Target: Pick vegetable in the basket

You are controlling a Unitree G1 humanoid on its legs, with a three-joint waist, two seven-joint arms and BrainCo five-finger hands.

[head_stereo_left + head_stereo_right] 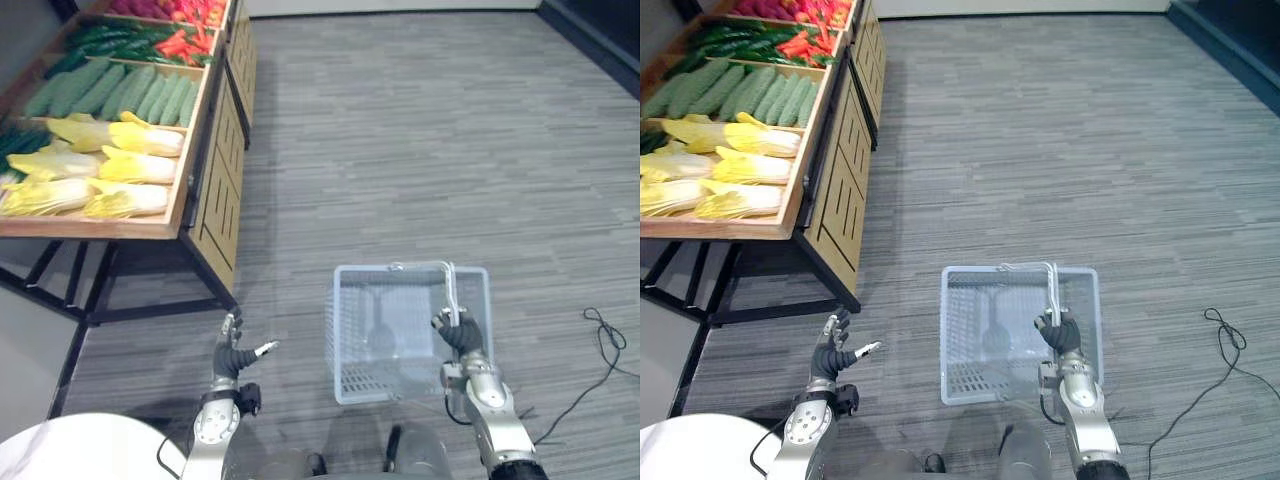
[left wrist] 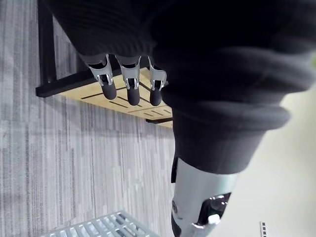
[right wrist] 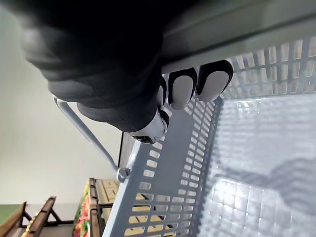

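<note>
- so, your right hand (image 1: 458, 332) is clenched round the handle (image 1: 449, 285), which carries the grey basket (image 1: 345, 340) at your side with its mouth up, ready to take produce.
- nothing lies in it yet. the vegetables sit on the wooden stand (image 1: 215, 150) ahead to your left, well apart from the basket: pale cabbages (image 1: 130, 165) nearest, cucumbers (image 1: 120, 92) behind them.
- your left hand (image 1: 232, 355) hangs low with relaxed fingers, holding nothing, so i judge it the free one for picking.

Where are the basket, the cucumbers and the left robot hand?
basket (image 1: 342, 330), left eye view, bare left wall.
cucumbers (image 1: 120, 92), left eye view, middle of the row.
left robot hand (image 1: 231, 356), left eye view, dark cover.
</note>
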